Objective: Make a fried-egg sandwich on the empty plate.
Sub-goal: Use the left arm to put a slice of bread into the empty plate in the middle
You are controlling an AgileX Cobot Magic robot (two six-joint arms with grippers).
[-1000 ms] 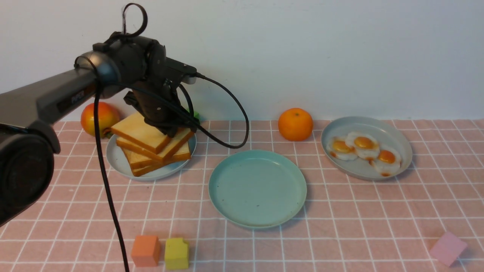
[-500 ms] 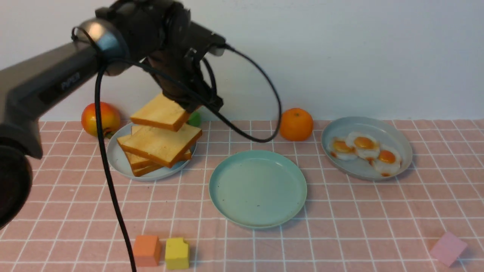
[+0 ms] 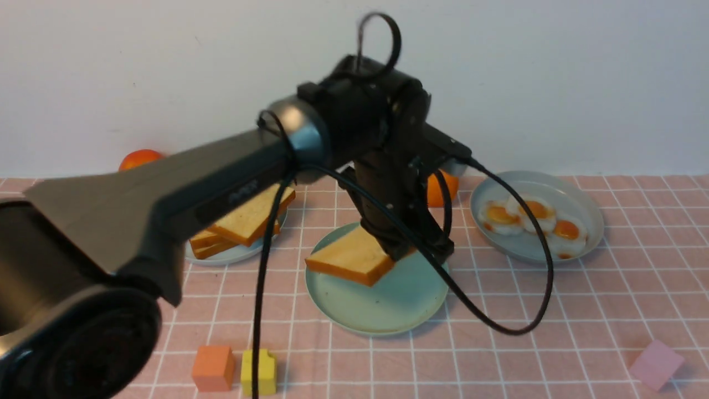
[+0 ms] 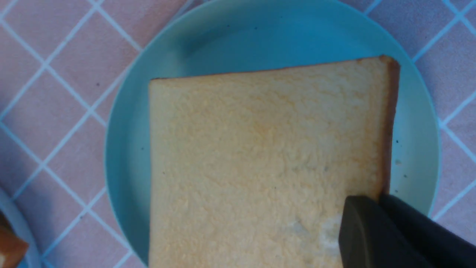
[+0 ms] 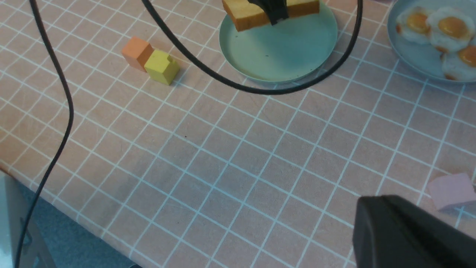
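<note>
My left gripper [image 3: 411,252] is shut on one edge of a golden toast slice [image 3: 350,259] and holds it, tilted, just above the mint-green empty plate [image 3: 382,313]. In the left wrist view the slice [image 4: 260,160] covers most of the plate [image 4: 122,149], with my left gripper [image 4: 375,203] pinching its crust edge. Three fried eggs [image 3: 526,217] lie on a grey plate [image 3: 587,202] at the right. My right gripper [image 5: 381,201] is shut and empty, hovering over the front right of the cloth. The right wrist view shows the slice [image 5: 245,15] over the plate [image 5: 282,56].
A stack of toast [image 3: 246,221] sits on a pale blue plate [image 3: 238,255] at the left. An orange [image 3: 450,185] and an apple [image 3: 138,159] stand by the back wall. Orange [image 3: 212,368], yellow [image 3: 267,372] and pink [image 3: 656,363] cubes lie near the front edge. A black cable [image 3: 498,327] loops beside the mint-green plate.
My left gripper lifted the top toast slice off the stack and carried it right and toward the front, over the mint-green plate. The stack's remaining slices shifted slightly.
</note>
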